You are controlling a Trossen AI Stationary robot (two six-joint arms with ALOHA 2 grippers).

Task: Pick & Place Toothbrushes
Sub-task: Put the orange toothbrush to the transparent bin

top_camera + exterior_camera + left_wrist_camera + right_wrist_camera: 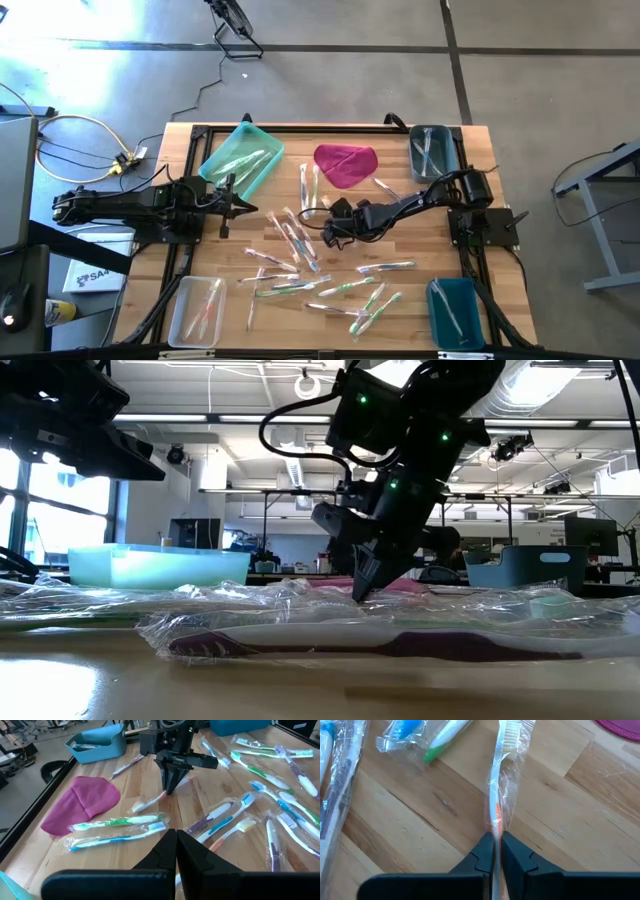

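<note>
Many toothbrushes (300,262) in clear wrappers lie scattered flat on the wooden table (200,250). My right gripper (328,234) stands at the table's middle, slanting down, shut on one wrapped toothbrush (149,803) with an orange-and-white handle and white bristles. In the low view its fingertips (362,592) reach down into the wrappers. My left gripper (228,206) waits shut above the table's left side, near the teal tray; its shut fingers (176,851) hold nothing. My right gripper pinches the toothbrush's orange handle (495,824) through its clear wrapper between its two fingertips, away from the bristle head (509,731). The fingers come from above, slanting down. The toothbrush lies flat on the table.
A magenta cloth (345,163) lies at the far middle. A teal tray (240,160) stands far left, a grey-blue bin (433,150) far right, a clear bin (195,310) near left, and a blue bin (455,312) near right; the blue bin holds one toothbrush, the others a few each.
</note>
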